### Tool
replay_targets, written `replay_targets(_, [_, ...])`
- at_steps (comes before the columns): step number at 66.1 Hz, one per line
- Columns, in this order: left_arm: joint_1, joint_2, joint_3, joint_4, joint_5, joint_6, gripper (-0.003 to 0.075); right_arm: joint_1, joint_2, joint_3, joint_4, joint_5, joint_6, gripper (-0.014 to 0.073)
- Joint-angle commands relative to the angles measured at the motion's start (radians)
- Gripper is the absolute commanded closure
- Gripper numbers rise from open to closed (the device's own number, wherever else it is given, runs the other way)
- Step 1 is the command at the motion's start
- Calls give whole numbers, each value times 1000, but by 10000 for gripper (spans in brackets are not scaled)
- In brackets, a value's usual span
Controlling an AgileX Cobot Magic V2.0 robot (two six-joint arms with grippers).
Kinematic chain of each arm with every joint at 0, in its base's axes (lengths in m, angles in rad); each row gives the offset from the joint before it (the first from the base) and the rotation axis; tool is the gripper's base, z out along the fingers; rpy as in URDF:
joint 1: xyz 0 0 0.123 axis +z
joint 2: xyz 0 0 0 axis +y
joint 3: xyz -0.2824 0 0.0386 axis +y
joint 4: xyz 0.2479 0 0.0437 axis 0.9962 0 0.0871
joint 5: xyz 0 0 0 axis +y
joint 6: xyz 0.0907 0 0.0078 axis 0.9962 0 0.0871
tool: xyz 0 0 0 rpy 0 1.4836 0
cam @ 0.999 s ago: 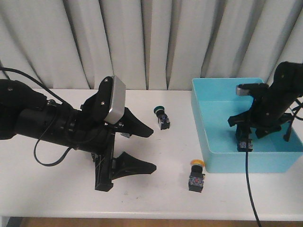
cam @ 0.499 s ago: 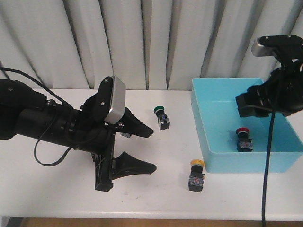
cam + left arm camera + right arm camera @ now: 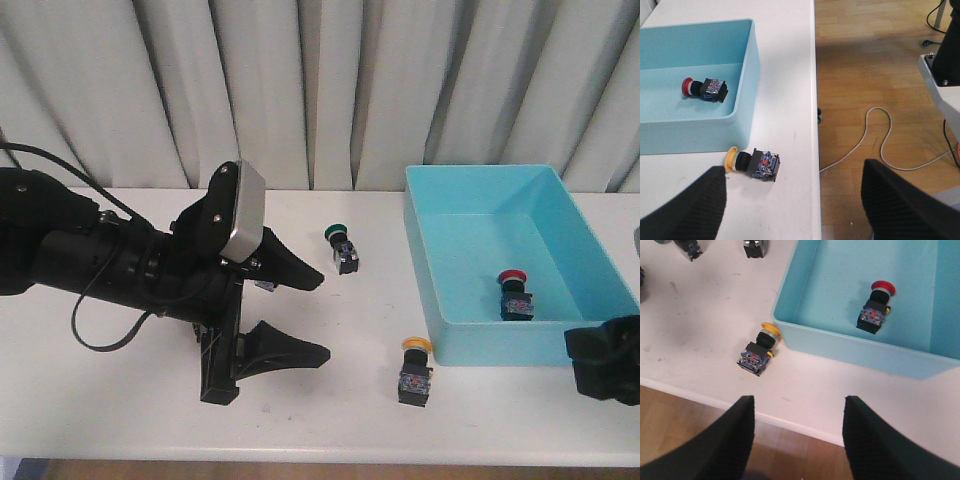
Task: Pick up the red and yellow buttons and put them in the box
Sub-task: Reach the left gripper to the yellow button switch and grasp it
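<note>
1. Left hand point(image 3: 300, 312): parked above the table point(image 3: 120, 390) at the 9 o'clock side of the front view, fingers spread wide, nothing between them. The left wrist view shows the same, both fingers point(image 3: 687, 205) far apart and empty.
2. Right hand point(image 3: 797, 440): fingers spread wide, holding nothing, over the table's near edge. In the front view only a black piece of the right arm point(image 3: 605, 360) shows at the 4 o'clock corner, just outside the box's near right corner.
3. Box point(image 3: 425, 270): turquoise bin at the 3 o'clock side of the table.
4. Red button point(image 3: 516, 295): inside the box, on its floor, near the front wall, cap pointing toward 12 o'clock. Also clear in the right wrist view point(image 3: 875, 307).
5. Yellow button point(image 3: 415, 370): on the table, outside the box, just beside its near left corner, about 5 o'clock from table centre. Not touching the box as far as the right wrist view shows point(image 3: 760, 347).
6. Green button point(image 3: 342, 248): on the table near centre, toward 12 o'clock, well apart from the box and both hands.
</note>
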Motion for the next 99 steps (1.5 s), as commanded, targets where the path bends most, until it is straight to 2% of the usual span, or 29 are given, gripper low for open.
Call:
replay_targets(1, [-2, -36, -27, -54, 7, -9, 183, 2, -50, 12, -3, -93, -7, 208])
replay_targets(7, [-2, -36, -27, 11, -40, -54, 183, 2, -60, 16, -3, -87, -14, 208])
replay_targets(13, [-2, -35, -27, 194, -172, -182, 183, 2, -59, 16, -3, -88, -14, 208])
replay_targets(20, [-2, -34, -27, 472, -378, -497, 183, 2, -59, 16, -3, -88, -16, 208])
replay_targets(29, [0, -34, -27, 616, -553, -953, 183, 2, -59, 16, -2, -87, -16, 208])
replay_targets(33, [0, -31, -27, 662, -582, -1084, 183, 2, -59, 16, -2, -87, -16, 208])
replay_targets(46, [0, 48, -113, 866, -561, -1318, 183, 2, -59, 16, 3, -86, -14, 208])
replay_targets(59, [0, 209, -320, 1050, -469, -1490, 183, 2, -59, 16, 9, -84, -14, 208])
replay_targets(70, [0, 374, -514, 1169, -350, -1576, 183, 2, -59, 16, 9, -85, -14, 208])
replay_targets(89, [0, 610, -793, 1182, -217, -1587, 183, 2, -59, 16, 9, -85, -14, 208])
replay_targets(99, [0, 702, -891, 1182, -168, -1587, 183, 2, -59, 16, 9, -85, -14, 208])
